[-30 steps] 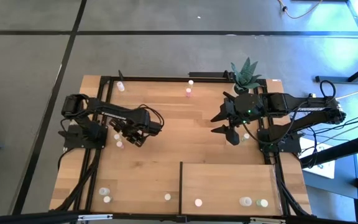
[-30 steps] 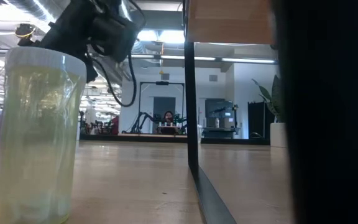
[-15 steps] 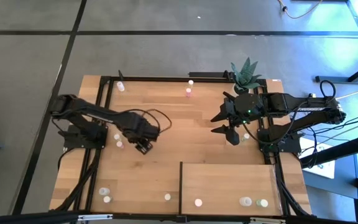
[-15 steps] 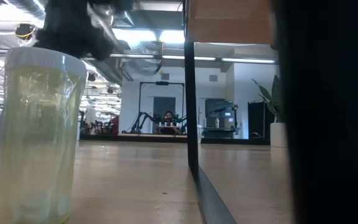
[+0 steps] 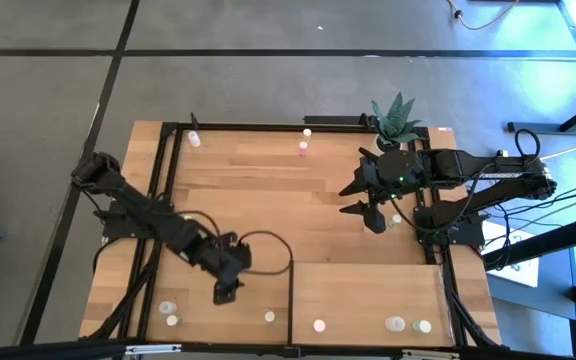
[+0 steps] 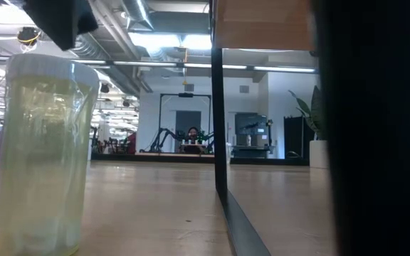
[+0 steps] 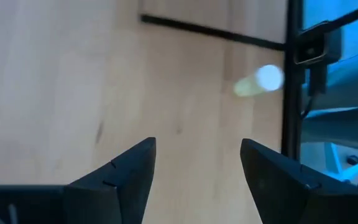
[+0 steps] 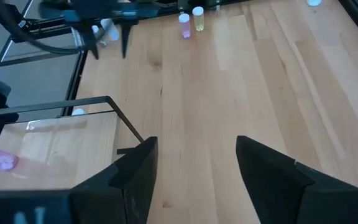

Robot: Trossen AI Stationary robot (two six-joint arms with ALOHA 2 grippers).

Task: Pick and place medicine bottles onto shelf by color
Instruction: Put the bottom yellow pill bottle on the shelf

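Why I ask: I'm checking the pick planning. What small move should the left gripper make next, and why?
Probably ease the left gripper forward toward the pale yellow-green bottle near the table's front edge, turning slightly to centre it. Its jaws are open and empty, and the bottle lies ahead but off the line between them. The right gripper waits near the plant.

Tabletop [image 5: 268,200]: shelf [image 5: 368,290] at the near right corner, carrying three bottles [image 5: 319,325] along its near edge. Near left corner: two bottles [image 5: 168,308] close together; one bottle [image 5: 269,317] just left of the shelf. Far edge: one bottle [image 5: 194,139] at left, two [image 5: 305,148] near the middle. Potted plant [image 5: 395,118] at the far right. Left pincer [image 5: 224,292] above the near left area, beside the shelf's left edge. Right pincer [image 5: 360,200] over the right middle, with what may be a bottle just to its right.
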